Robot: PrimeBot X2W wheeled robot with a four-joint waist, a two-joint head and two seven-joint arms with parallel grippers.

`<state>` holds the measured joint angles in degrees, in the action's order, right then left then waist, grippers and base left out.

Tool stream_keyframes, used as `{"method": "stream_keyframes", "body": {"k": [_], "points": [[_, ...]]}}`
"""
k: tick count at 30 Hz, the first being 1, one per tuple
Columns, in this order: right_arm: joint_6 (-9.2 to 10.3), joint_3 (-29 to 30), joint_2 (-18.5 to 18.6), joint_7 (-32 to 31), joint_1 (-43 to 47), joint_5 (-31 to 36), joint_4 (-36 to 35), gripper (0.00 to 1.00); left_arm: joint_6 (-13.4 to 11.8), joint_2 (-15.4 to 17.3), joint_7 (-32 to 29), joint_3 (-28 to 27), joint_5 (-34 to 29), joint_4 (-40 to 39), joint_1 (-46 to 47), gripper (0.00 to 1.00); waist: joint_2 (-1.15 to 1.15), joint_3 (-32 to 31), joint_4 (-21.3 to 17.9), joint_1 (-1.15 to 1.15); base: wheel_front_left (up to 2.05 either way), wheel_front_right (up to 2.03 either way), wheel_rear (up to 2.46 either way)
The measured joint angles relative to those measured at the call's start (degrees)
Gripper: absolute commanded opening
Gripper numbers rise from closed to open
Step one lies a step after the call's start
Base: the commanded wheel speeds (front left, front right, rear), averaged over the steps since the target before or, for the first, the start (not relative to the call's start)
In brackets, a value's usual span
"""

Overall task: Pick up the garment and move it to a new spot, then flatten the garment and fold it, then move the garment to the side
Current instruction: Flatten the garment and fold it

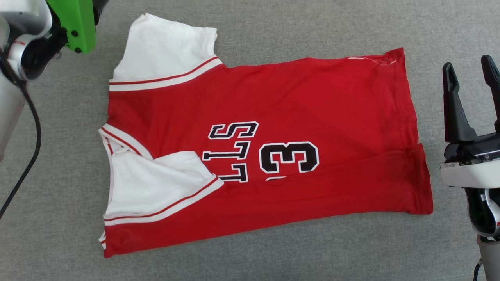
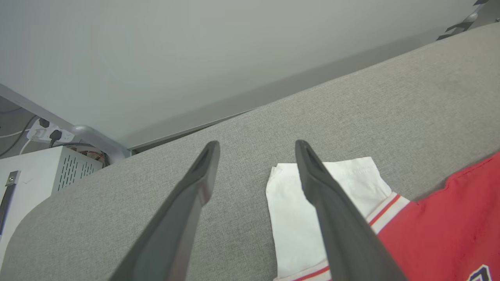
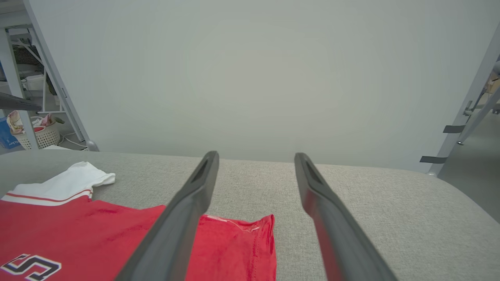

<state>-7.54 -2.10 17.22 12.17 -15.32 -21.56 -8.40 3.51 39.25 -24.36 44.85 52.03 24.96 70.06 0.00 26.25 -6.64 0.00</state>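
The garment (image 1: 273, 101), a red jersey with a black-and-white "3" (image 1: 289, 157), lies flat and sideways on the grey cloth surface (image 1: 273, 31), collar left and hem right. Its near long edge is folded up over the letters, with one white sleeve (image 1: 156, 183) on top. The other white sleeve (image 1: 164, 48) sticks out at the far left. My left gripper (image 2: 256, 144) is open and empty above that sleeve (image 2: 293, 218); its green-cased wrist (image 1: 76, 23) hangs at the upper left. My right gripper (image 1: 468, 64) stands open and empty beside the hem corner (image 3: 254, 230), apart from the cloth.
A black cable (image 1: 31, 128) hangs from my left arm. Beyond the surface's far edge stand a white cabinet (image 2: 35, 175) with a power strip, a wicker basket (image 3: 39, 134) and grey metal frame legs (image 3: 468, 101). Bare grey cloth surrounds the garment.
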Motion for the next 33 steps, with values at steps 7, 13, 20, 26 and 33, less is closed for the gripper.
{"method": "stream_keyframes", "body": {"k": [7, 13, 20, 26, 33], "points": [[0.00, -1.1, -0.3, 0.7, -2.3, 0.3, -0.1, 1.00, 2.3, -3.4, -16.5, 4.2, 3.0, 8.3, 6.9, 1.00, 0.00, 4.5, -2.5, 0.00, 0.00, 0.00, 0.00], [0.00, -1.9, -0.3, 1.1, -3.7, 0.2, 0.7, 1.00, 2.7, -4.0, -22.1, 6.8, 2.9, 13.7, 9.8, 1.00, 0.00, 7.8, -4.3, 0.00, 0.00, 0.00, 0.00], [0.00, -2.0, -0.2, 1.7, -4.1, -0.6, 2.2, 1.00, 3.4, -3.8, -26.3, 8.0, 3.7, 15.3, 11.8, 1.00, 0.00, 9.9, -5.8, 0.00, 0.00, 0.00, 0.00], [0.00, -1.7, 0.2, 1.8, -5.3, -1.5, 2.8, 1.00, 3.8, -3.5, -23.8, 9.9, 3.7, 13.8, 11.4, 0.00, 0.00, 9.1, -5.6, 0.00, 0.00, 0.00, 0.00], [0.00, -0.8, 5.6, -0.8, -9.0, -2.4, 3.1, 1.00, 3.8, -2.3, -17.1, 11.7, 3.4, 9.6, 9.3, 0.00, 0.00, 6.7, -4.2, 0.00, 0.00, 0.00, 0.00]]}}
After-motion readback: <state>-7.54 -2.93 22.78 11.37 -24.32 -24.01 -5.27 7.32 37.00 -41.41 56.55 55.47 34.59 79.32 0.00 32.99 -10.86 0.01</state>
